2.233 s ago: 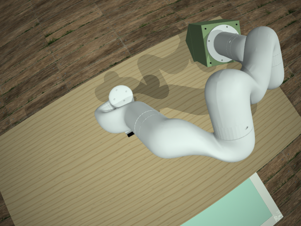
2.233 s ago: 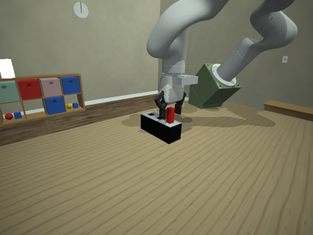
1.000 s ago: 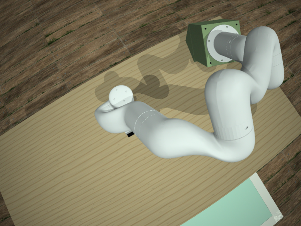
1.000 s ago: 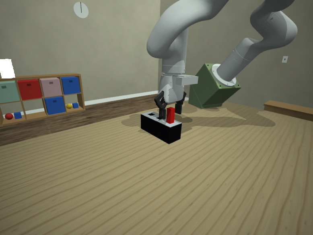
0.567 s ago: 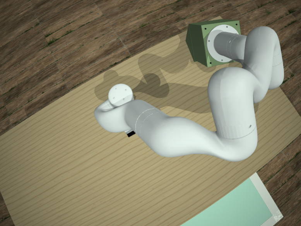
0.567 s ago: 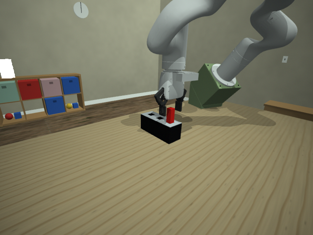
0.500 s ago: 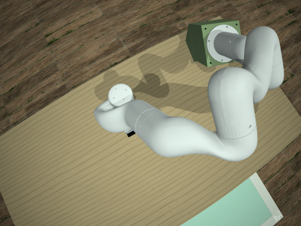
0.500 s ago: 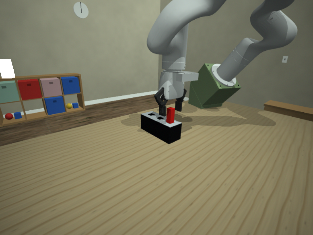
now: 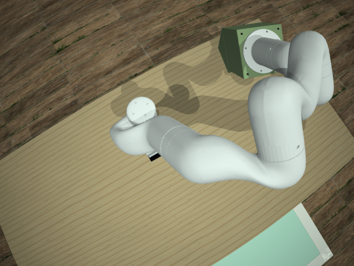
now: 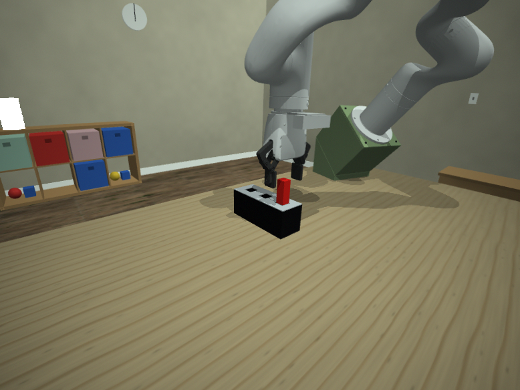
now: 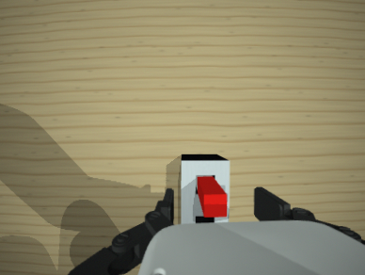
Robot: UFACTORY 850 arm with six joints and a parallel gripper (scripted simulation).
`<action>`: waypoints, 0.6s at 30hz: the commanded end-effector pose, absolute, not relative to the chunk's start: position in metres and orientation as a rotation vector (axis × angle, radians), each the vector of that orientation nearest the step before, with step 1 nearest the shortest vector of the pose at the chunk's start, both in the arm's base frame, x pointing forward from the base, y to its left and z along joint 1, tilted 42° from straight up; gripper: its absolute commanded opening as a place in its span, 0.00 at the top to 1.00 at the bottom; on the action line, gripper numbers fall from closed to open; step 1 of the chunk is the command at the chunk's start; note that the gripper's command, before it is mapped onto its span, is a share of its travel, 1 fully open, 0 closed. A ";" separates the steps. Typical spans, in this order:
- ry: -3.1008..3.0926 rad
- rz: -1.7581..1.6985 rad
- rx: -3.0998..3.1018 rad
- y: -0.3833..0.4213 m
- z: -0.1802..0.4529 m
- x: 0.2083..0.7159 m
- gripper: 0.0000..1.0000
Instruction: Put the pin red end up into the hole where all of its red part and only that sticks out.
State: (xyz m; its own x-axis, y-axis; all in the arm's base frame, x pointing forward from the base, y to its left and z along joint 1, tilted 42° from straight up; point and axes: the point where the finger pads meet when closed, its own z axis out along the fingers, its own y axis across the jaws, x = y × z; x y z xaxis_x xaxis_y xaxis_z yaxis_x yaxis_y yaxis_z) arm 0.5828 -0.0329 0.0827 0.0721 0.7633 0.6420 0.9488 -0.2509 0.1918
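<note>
The black block point(image 10: 267, 212) with a grey top lies on the wooden table. The pin point(image 10: 283, 191) stands upright in the hole at the block's near right end, and only red shows above the top. The other two holes point(image 10: 258, 192) are empty. My gripper point(image 10: 283, 171) hangs just above the pin, open and empty, with a finger on either side of the red top. In the wrist view the pin point(image 11: 212, 197) rises from the block between my spread fingers. In the overhead view the arm hides all but a black corner of the block point(image 9: 154, 156).
The arm's green base point(image 10: 352, 144) stands well behind the block, to the right. A shelf with coloured boxes point(image 10: 69, 157) is against the far wall on the left. A low wooden step point(image 10: 478, 181) is at the right. A pale green mat point(image 9: 274, 243) lies beside the table.
</note>
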 end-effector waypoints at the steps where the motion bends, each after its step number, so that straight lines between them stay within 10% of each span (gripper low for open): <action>1: -1.721 -0.956 -2.076 -0.034 0.083 0.583 0.00; 18: -1.721 -0.956 -2.076 -0.041 0.092 0.580 0.00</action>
